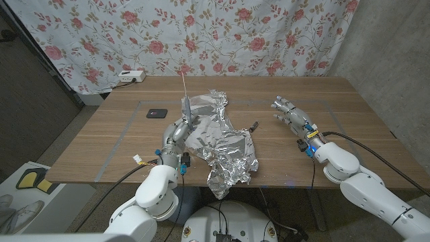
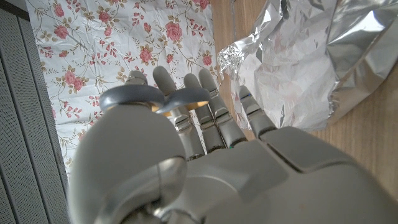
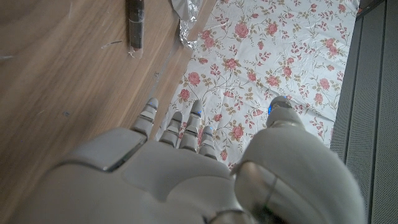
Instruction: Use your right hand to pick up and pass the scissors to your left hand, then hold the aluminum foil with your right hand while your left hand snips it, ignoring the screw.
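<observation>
You have no readable text, label, brand, number or sign anywhere in these views to work from.

We see crumpled aluminum foil (image 1: 225,144), shiny and creased, on a matt wood-grain table (image 1: 101,134). Scissors (image 2: 152,99) handles look like smooth grey plastic. Left hand (image 1: 176,134) shell reads as glossy silver-grey; backdrop (image 1: 201,33) is floral cloth.

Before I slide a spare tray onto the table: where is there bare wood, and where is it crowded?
Bare wood lies left of the black device out to the table's left edge, and along the far edge past the foil. Another patch lies between the screw and the right hand. The middle is crowded: crumpled foil, with the left hand holding scissors.
</observation>
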Action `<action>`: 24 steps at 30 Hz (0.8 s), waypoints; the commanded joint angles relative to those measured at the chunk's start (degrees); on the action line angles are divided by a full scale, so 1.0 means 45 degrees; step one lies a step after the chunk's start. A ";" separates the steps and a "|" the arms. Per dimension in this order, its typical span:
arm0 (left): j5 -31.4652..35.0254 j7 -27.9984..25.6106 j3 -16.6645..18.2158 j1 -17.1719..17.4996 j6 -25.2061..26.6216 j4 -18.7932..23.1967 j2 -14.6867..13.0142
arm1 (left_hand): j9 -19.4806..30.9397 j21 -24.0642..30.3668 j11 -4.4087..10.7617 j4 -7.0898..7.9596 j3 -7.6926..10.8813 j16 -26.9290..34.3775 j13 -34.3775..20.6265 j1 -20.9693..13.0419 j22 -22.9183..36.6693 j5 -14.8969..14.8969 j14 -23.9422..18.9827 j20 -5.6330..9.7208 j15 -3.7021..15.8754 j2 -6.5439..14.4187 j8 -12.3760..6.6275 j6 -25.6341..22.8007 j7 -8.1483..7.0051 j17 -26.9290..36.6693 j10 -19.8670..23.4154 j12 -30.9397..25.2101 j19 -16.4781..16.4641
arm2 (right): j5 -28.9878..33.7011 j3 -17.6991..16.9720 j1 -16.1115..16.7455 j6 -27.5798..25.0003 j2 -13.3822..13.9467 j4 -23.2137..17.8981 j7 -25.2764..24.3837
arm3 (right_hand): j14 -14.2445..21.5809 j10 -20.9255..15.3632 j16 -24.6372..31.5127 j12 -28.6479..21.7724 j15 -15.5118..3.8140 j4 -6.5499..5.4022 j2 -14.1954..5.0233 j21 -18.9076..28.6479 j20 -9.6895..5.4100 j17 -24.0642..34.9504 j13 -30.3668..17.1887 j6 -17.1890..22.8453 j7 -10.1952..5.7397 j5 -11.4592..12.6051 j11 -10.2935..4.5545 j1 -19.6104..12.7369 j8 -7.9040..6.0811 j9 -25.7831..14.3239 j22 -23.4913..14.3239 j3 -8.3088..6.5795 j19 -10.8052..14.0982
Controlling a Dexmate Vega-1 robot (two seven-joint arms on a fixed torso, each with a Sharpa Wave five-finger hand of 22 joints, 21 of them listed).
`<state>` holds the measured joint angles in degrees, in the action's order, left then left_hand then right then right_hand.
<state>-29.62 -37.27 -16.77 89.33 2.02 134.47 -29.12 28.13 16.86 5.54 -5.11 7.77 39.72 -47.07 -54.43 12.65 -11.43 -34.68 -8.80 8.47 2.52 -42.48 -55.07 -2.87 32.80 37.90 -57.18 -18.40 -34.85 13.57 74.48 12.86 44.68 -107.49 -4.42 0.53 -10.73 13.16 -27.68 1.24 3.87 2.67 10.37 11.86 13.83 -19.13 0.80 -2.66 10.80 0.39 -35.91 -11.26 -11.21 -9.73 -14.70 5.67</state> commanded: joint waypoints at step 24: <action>0.2944 -0.1486 0.0291 -0.0055 0.2117 0.0070 -0.0270 | -0.0460 0.0444 -0.0277 0.1749 -0.2331 -0.0168 0.0609 0.5045 -0.0111 0.0097 -0.1687 -0.0802 -0.0904 -0.1940 0.0535 -0.1007 0.1548 -0.0947 0.1950 -0.0108 -0.2216 | 0.0070 0.0161 -0.0323 -0.0223 0.0025 -0.0045 -0.0026 | -0.0114 -0.0053 0.0065 0.0192 0.0140 0.0115 -0.0129 0.0095 0.0091 -0.0003 0.0100 -0.0099 -0.0029 -0.0058 0.0061 0.0019 -0.0127 -0.0026 -0.0041 -0.0011 -0.0097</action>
<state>-17.83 -44.89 -17.34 89.50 5.09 133.03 -28.05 26.44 19.08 1.97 1.99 -1.54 39.10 -44.46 -33.88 12.03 -10.42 -42.26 -12.49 5.16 -5.14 -40.50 -59.78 2.89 28.40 43.34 -57.17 -27.87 -34.62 14.14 73.32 12.11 44.63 -107.48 -4.60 0.11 -10.72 13.15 -26.90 1.65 4.04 2.60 10.37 11.87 13.84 -18.59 0.80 -2.66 10.57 0.39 -35.98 -11.26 -11.21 -9.73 -14.53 5.68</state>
